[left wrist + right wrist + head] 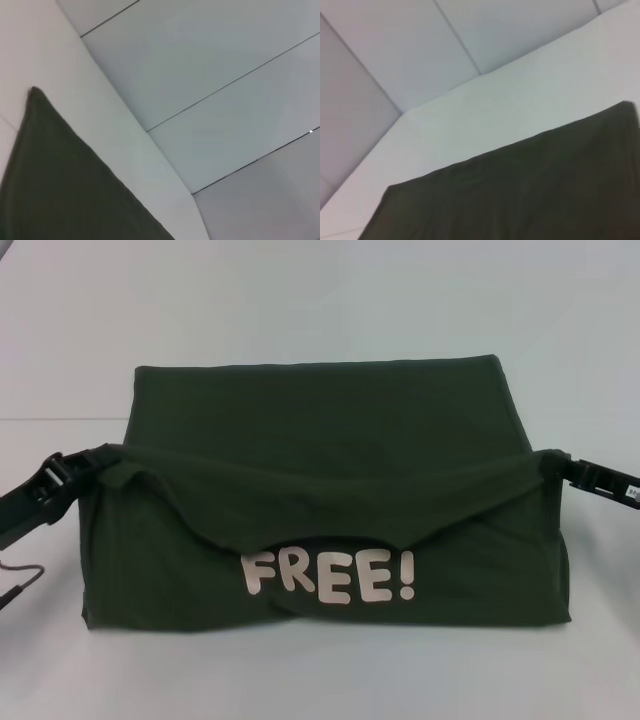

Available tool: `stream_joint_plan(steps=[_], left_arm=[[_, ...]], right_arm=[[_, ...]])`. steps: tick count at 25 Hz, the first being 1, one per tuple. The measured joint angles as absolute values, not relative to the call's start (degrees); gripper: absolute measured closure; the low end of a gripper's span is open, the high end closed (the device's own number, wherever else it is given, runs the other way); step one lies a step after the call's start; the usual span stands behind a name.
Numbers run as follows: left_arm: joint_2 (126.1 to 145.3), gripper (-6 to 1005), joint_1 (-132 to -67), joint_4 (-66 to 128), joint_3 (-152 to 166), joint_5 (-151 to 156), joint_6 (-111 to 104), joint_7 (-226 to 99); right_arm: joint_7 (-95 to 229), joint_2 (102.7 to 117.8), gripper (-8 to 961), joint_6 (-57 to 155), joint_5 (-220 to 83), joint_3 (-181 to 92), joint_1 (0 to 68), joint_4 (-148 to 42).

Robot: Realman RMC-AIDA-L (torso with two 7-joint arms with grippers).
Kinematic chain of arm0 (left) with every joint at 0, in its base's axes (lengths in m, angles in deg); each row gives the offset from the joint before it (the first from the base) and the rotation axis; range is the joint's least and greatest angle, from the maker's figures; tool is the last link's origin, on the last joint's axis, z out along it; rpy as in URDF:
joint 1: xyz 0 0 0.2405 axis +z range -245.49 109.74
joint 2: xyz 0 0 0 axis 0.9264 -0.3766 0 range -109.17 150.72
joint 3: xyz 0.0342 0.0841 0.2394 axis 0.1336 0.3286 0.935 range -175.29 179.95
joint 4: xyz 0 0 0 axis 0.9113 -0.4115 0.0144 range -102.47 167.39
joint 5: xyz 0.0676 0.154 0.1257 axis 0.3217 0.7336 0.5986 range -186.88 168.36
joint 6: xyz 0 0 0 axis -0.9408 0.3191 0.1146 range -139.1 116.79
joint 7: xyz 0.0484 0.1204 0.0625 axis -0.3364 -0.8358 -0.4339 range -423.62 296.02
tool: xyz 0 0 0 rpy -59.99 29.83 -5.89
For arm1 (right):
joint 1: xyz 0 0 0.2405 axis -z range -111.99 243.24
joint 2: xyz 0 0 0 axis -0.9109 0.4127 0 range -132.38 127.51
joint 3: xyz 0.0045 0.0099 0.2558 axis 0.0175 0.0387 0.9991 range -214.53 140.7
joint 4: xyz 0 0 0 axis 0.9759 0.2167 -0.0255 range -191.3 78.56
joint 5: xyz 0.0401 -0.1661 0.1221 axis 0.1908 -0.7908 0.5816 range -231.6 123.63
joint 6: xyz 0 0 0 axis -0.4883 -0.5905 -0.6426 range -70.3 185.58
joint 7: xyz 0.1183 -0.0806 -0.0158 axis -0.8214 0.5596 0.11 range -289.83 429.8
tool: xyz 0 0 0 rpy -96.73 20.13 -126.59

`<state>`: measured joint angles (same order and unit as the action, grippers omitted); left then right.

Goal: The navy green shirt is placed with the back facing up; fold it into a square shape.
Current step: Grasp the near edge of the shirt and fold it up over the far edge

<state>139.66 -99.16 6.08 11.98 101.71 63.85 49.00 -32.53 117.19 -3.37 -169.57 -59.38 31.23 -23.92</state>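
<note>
My left gripper [100, 460] and right gripper [545, 462] each pinch a corner of the green shirt [330, 430], holding its near edge lifted and sagging over white "FREE!" lettering [328, 577], the rest lying on the white table [300, 310].

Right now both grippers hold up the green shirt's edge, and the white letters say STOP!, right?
Not quite. In the head view the white letters on the shirt say FREE!, not STOP!. The left gripper and right gripper do hold its edge up at each side.
</note>
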Motion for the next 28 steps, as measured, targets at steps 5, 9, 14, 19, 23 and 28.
stream_joint_plan(steps=[5, 9, 14, 19, 23, 28], left_arm=[[140.67, 968, -100.8, 6.1, 12.2, 101.0, 61.5, 45.0], [140.85, 967, -101.6, 6.1, 12.3, 101.0, 59.9, 43.5], [141.09, 966, -102.0, 6.2, 12.6, 100.9, 58.7, 42.1], [141.5, 965, -102.6, 6.2, 13.5, 100.9, 56.9, 41.0], [142.02, 964, -102.6, 6.2, 14.8, 100.9, 54.1, 40.4], [142.84, 963, -102.9, 6.2, 15.0, 99.9, 50.4, 38.5]], right_arm=[[-31.2, 117.35, 911, 1.0, -167.0, -59.7, 30.1, -24.7], [-30.6, 117.15, 910, 2.7, -165.2, -60.0, 29.2, -24.5], [-29.7, 117.18, 910, 6.5, -165.1, -61.2, 27.9, -24.7], [-28.2, 117.3, 910, 8.7, -165.1, -61.8, 26.9, -25.6], [-27.9, 117.32, 910, 9.8, -165.1, -62.7, 26.7, -26.5], [-26.9, 117.42, 910, 10.6, -165.1, -63.0, 26.7, -27.9]])
